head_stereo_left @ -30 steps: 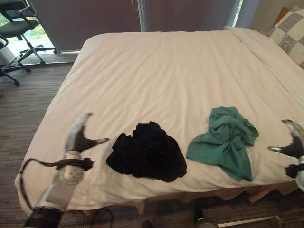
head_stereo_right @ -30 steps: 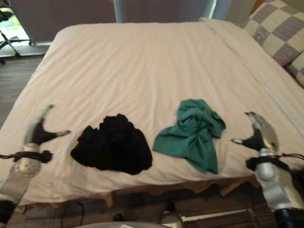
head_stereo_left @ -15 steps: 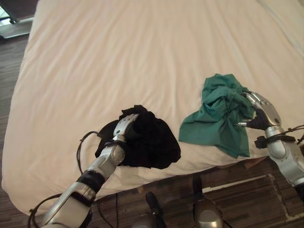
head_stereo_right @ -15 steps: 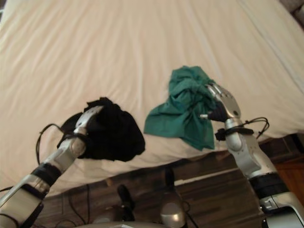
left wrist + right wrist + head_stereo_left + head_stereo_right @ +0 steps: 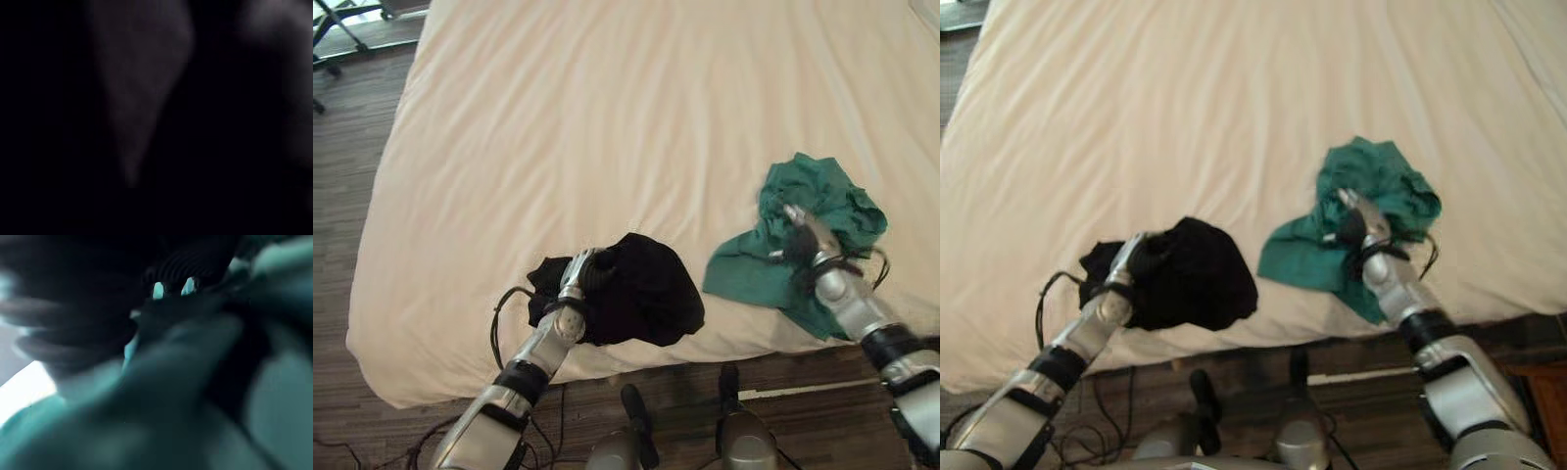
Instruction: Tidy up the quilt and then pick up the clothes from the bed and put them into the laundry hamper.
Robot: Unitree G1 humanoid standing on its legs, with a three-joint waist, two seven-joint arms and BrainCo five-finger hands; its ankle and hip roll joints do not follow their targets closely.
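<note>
Nearest, at the bed's front edge: left hand [image 5: 576, 284] pushed into the black garment [image 5: 641, 304], fingers buried in the dark folds, so open or closed cannot be told; left wrist view all dark cloth [image 5: 146, 98], consistent with a hand sunk deep for a grab. Black heap bunched up near the mattress edge, within easy reach of that arm.

Further to the right, a little deeper onto the bed: right hand [image 5: 801, 240] laid on the green garment [image 5: 822, 196], palm down in the crumpled middle where the cloth stands thickest, probably to gather the most fabric in one closing. Fingers partly sunk in folds; right wrist view [image 5: 186, 382] blurred green cloth pressed close, grip cannot be told.

Both garments well apart, one per arm, so likely a two-handed pickup.

Beyond, cream quilt [image 5: 636, 117] spread flat and smooth across the bed, seemingly tidied already. Hamper not yet reached; clothes not yet lifted.
</note>
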